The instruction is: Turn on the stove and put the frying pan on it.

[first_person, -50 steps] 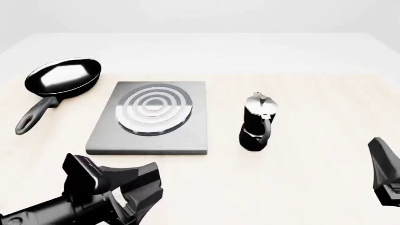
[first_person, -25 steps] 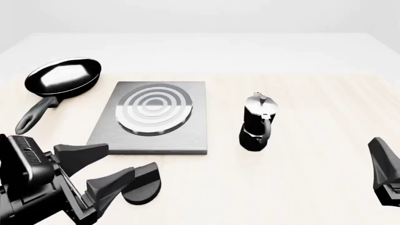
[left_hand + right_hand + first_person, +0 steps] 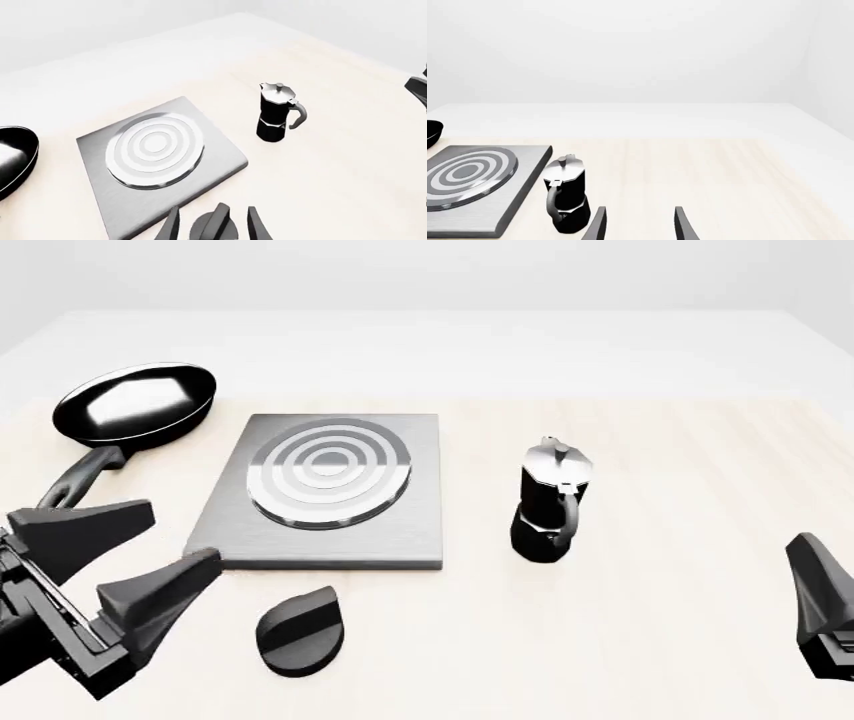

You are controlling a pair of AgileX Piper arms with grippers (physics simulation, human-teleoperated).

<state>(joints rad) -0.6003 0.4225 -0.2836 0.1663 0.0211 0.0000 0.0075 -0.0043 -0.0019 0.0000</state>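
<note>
The stove (image 3: 327, 490) is a grey square plate with a ring burner in the middle of the table; it also shows in the left wrist view (image 3: 157, 160) and the right wrist view (image 3: 474, 180). Its black teardrop knob (image 3: 304, 632) lies apart in front of it. The frying pan (image 3: 134, 405) sits on the table at the far left, handle toward me. My left gripper (image 3: 174, 537) is open and empty, left of the knob and just in front of the pan's handle. In the left wrist view the knob (image 3: 213, 227) lies between the open fingers. My right gripper (image 3: 814, 590) is open and empty at the right edge.
A black-and-silver moka pot (image 3: 550, 500) stands upright right of the stove; it also shows in both wrist views (image 3: 273, 112) (image 3: 567, 195). The table's far part is white, the near part pale wood.
My left gripper has drawn back to the left off the knob, which now lies uncovered. The right arm, pan and stove have not moved.
</note>
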